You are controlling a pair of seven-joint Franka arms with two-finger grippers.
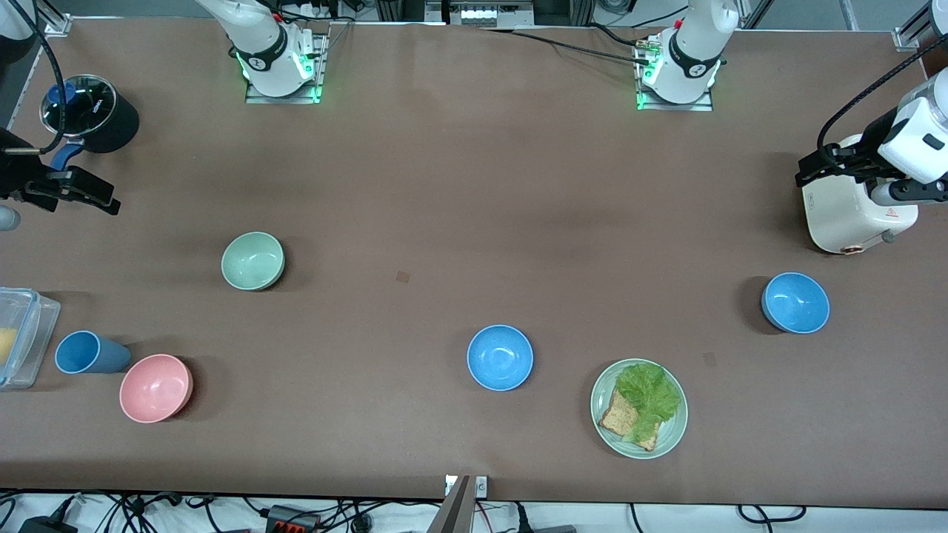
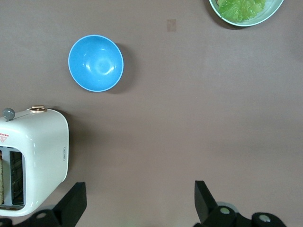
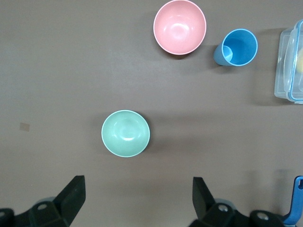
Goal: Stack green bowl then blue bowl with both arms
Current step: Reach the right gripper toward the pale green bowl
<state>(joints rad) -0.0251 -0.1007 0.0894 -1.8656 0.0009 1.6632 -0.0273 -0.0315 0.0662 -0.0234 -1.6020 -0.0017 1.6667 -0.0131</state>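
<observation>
The green bowl (image 1: 252, 260) stands upright toward the right arm's end of the table; it also shows in the right wrist view (image 3: 126, 133). One blue bowl (image 1: 500, 357) sits near the middle, nearer the front camera. A second blue bowl (image 1: 795, 303) sits toward the left arm's end and shows in the left wrist view (image 2: 96, 63). My right gripper (image 1: 104, 198) hangs open and empty in the air near the table's end (image 3: 138, 196), apart from the green bowl. My left gripper (image 1: 807, 172) hangs open and empty over the toaster (image 2: 140, 198).
A white toaster (image 1: 852, 215) stands under the left gripper. A green plate (image 1: 603, 414) with bread and lettuce lies beside the middle blue bowl. A pink bowl (image 1: 155, 388), a blue cup (image 1: 87, 352), a clear container (image 1: 18, 337) and a black pot (image 1: 90, 112) stand at the right arm's end.
</observation>
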